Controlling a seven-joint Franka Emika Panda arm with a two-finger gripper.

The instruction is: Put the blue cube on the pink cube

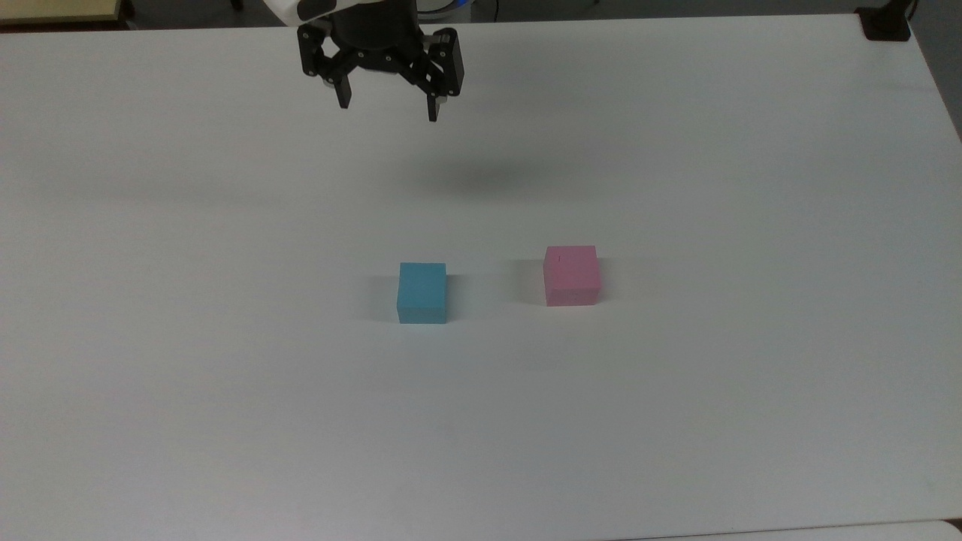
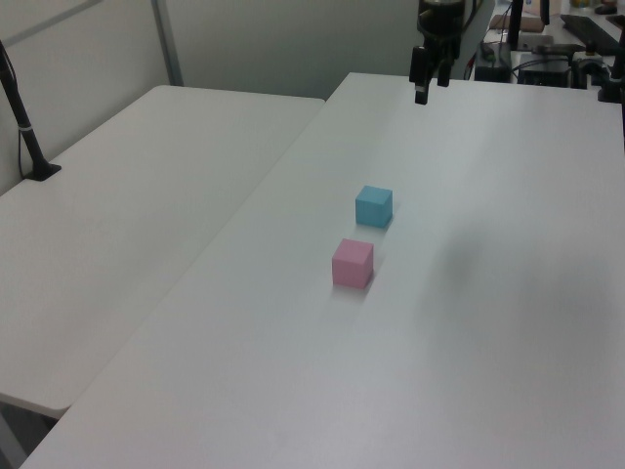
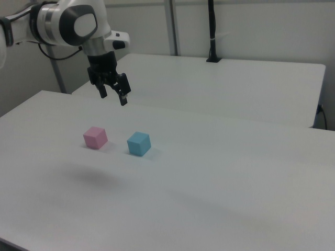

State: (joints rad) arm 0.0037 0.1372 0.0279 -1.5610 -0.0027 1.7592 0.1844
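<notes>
The blue cube (image 1: pixel 422 292) (image 2: pixel 374 206) (image 3: pixel 138 143) rests on the white table near its middle. The pink cube (image 1: pixel 572 275) (image 2: pixel 353 263) (image 3: pixel 95 137) sits a short gap away, to the top view's right of the blue one, with a tiny dark mark on its top face. Neither cube touches the other. My gripper (image 1: pixel 388 112) (image 2: pixel 421 91) (image 3: pixel 112 96) hangs open and empty high above the table's far side, well apart from both cubes, fingers pointing down.
The white table (image 1: pixel 676 421) spreads wide around the cubes. A second white table (image 2: pixel 127 195) (image 3: pixel 235 83) adjoins it, carrying a black post (image 2: pixel 24 127) (image 3: pixel 212 31). A black mount (image 1: pixel 885 22) sits at the top view's far right corner.
</notes>
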